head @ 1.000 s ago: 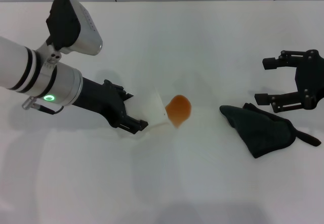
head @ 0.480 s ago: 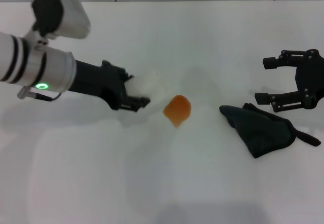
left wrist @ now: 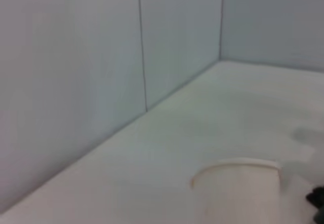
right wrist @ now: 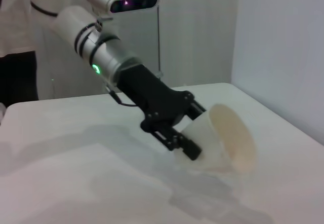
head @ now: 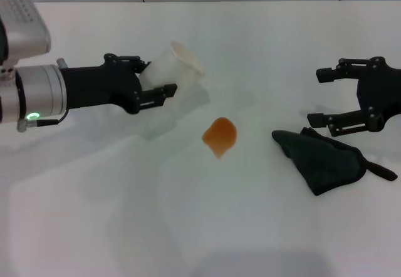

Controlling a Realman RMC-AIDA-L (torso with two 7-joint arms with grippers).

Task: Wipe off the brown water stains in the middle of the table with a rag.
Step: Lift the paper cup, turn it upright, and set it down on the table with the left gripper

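Stain poured, rag not yet picked up.
Left tool (head: 154,86) pinches the paper cup (head: 171,67), tilted, held off the desk (head: 207,227). Right tool (head: 341,97) hangs spread just above the rag (head: 322,160). Brown water stains (head: 220,135) sit mid-desk, apart from rag. Best: drop straight down, grab the bunched middle, not the thin tail.

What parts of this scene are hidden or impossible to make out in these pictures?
- Stain and rag: seen only in the head view; both wrist views miss them.
- Left gripper: holds the cup; the cup covers part of its fingers. Left wrist view shows only the cup's rim.
- Right gripper: cut off by the head view's edge, absent from its own wrist view.
- Whether liquid remains in the cup: cannot tell.
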